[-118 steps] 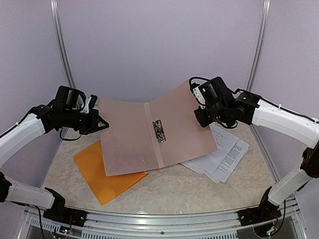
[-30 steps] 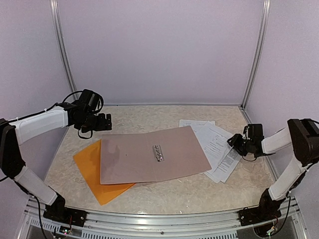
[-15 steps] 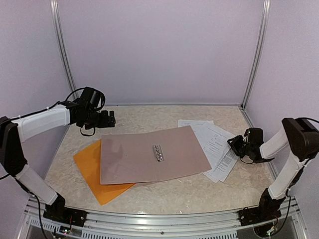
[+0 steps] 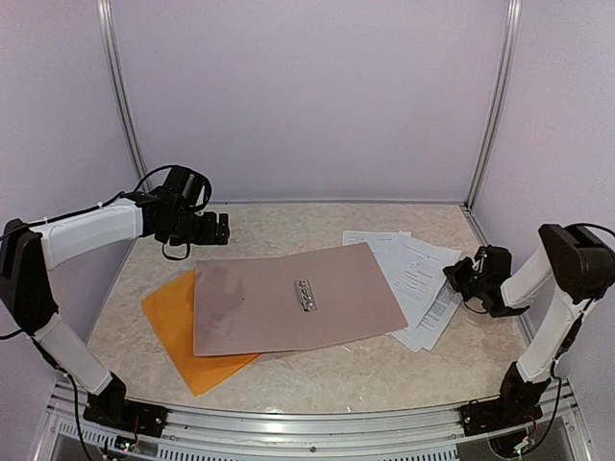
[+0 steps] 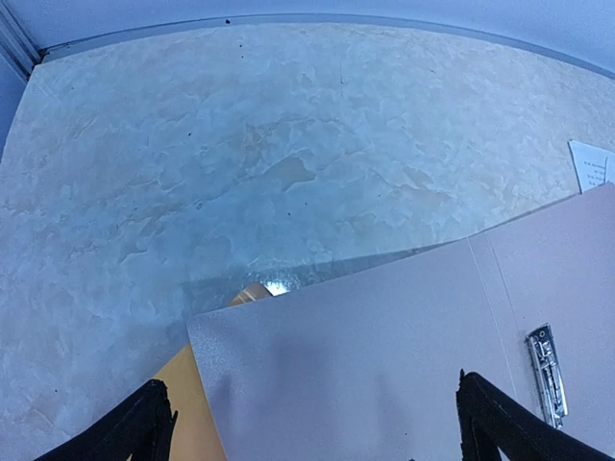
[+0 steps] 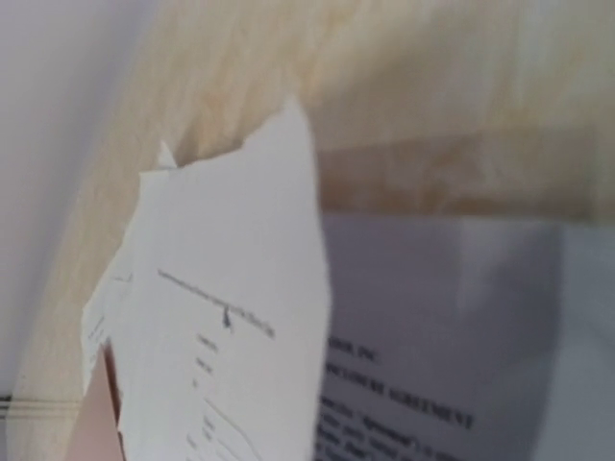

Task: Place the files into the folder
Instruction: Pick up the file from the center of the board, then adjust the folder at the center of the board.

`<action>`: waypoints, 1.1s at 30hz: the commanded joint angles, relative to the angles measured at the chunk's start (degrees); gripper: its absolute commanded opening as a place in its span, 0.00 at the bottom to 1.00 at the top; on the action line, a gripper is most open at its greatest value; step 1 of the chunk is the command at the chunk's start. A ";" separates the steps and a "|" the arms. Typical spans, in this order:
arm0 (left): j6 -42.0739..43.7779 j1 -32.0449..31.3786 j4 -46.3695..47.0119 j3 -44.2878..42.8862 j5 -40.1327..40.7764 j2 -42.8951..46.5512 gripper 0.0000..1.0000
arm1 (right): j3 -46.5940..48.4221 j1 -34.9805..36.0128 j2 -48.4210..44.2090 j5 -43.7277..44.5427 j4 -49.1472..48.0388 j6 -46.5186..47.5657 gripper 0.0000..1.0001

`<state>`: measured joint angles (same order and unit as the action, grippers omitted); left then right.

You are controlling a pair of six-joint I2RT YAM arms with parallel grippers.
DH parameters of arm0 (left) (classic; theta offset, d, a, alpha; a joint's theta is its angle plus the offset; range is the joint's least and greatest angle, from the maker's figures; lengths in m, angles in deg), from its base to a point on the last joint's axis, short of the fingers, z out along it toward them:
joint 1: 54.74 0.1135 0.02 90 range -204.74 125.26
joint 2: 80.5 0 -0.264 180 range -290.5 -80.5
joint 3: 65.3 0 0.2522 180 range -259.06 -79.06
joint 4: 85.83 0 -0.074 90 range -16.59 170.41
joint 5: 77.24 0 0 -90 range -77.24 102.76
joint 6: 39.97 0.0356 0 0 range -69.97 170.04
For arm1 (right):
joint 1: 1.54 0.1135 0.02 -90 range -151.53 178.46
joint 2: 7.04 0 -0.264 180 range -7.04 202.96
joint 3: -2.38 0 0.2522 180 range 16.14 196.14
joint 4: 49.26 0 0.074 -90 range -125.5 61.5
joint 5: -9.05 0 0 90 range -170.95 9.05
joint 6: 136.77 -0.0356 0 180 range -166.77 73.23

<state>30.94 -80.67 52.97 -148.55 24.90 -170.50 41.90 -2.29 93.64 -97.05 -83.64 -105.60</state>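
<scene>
The files [image 4: 419, 279], white printed sheets, lie fanned at the right, partly under the grey-brown clipboard [image 4: 288, 300]. The orange folder [image 4: 171, 325] lies flat at the left, and the clipboard covers much of it. My right gripper [image 4: 455, 280] sits low at the files' right edge, shut. In the right wrist view one sheet [image 6: 231, 317] curls up off the pile [image 6: 461, 336] toward the camera; the fingers themselves are hidden there. My left gripper [image 4: 219, 230] hovers open above the clipboard's far left corner [image 5: 384, 355], next to the folder's corner [image 5: 192, 408].
The clipboard lies open and flat with its metal clip [image 4: 305, 294] facing up in the middle. Pale walls and metal posts close in the back and sides. The right arm's elbow [image 4: 572, 254] stands near the right wall.
The right gripper has closed at the files' edge, and a sheet there now bends upward. The left gripper has drifted slightly right and stays open.
</scene>
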 commanded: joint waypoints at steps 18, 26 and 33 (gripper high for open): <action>-2.00 -0.52 5.43 -2.14 -5.91 -2.71 0.99 | 22.88 5.89 -23.17 -9.37 29.52 27.74 0.00; -4.88 0.62 7.56 -0.93 -10.11 -1.06 0.98 | 32.72 22.66 -23.22 -9.26 34.36 34.71 0.00; -8.94 3.46 6.94 3.04 -8.94 2.26 0.98 | 40.36 33.60 -15.70 -13.42 29.67 29.89 0.00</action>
<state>25.09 -78.95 59.77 -148.14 15.72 -171.31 79.41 27.55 73.53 -107.13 -52.14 -73.54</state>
